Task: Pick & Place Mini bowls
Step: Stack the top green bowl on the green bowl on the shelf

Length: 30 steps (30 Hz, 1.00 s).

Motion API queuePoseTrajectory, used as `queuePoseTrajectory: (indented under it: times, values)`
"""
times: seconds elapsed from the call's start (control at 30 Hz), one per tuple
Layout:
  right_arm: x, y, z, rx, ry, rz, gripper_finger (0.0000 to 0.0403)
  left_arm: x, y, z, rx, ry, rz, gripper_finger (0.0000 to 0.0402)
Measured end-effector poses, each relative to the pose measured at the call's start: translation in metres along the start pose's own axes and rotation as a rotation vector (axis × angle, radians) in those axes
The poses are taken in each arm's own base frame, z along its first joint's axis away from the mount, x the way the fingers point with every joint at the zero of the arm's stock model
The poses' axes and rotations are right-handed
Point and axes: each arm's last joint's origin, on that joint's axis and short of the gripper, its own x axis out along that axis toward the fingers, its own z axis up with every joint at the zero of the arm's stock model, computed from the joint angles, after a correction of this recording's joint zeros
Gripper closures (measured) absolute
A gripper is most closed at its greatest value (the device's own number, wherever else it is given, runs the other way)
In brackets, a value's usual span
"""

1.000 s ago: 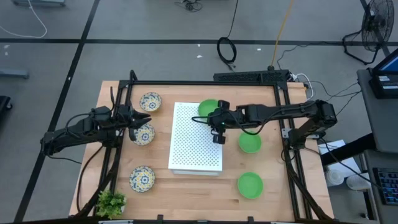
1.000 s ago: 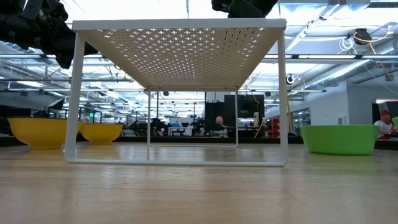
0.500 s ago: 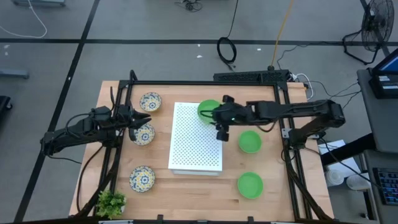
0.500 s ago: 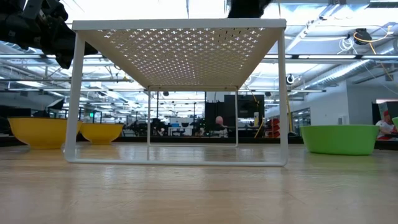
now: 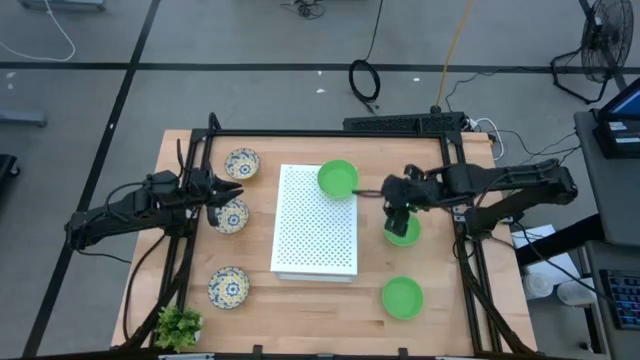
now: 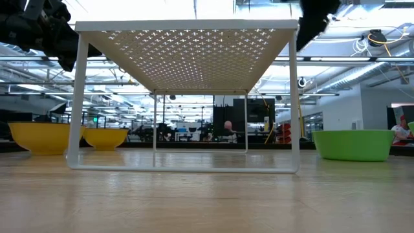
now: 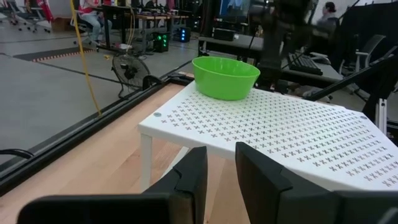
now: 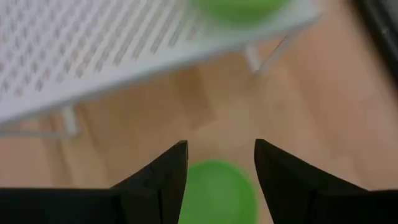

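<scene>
At nine o'clock on the table my left gripper (image 5: 232, 194) hovers between two patterned bowls, one (image 5: 241, 163) toward eleven o'clock and one (image 5: 230, 216) just beside my fingertips; the fingers stand a narrow gap apart with nothing between them, and I judge this arm is simply waiting its turn. A third patterned bowl (image 5: 229, 287) sits at seven o'clock near the little plant (image 5: 178, 326), well out of the way. At the centre stands the white perforated board (image 5: 315, 235), raised on legs like a small shelf, and one green bowl (image 5: 337, 178) already rests on its far corner at twelve o'clock, which tells me the board is where the bowls are meant to go. To the right, at three o'clock, my right gripper (image 5: 404, 217) hangs directly over a second green bowl (image 5: 403, 233) on the wood, fingers partly open and empty, lined up so the bowl's rim can pass between them when I come down. The last green bowl (image 5: 402, 298) waits at five o'clock.
</scene>
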Motion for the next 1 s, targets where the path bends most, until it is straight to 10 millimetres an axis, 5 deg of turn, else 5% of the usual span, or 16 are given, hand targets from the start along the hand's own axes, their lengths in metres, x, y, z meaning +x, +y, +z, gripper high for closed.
queuePoseTrajectory:
  times: [0.47, 1.0]
  values:
    - [0.092, 0.021, -0.087, 0.063, 0.218, 0.086, 0.0234, 0.000, 0.000, 0.000, 0.000, -0.002, 0.015, 0.0314]
    - [0.118, 0.016, -0.115, 0.067, 0.222, 0.086, 0.0234, 0.000, 0.000, 0.000, 0.000, -0.003, 0.015, 0.0314]
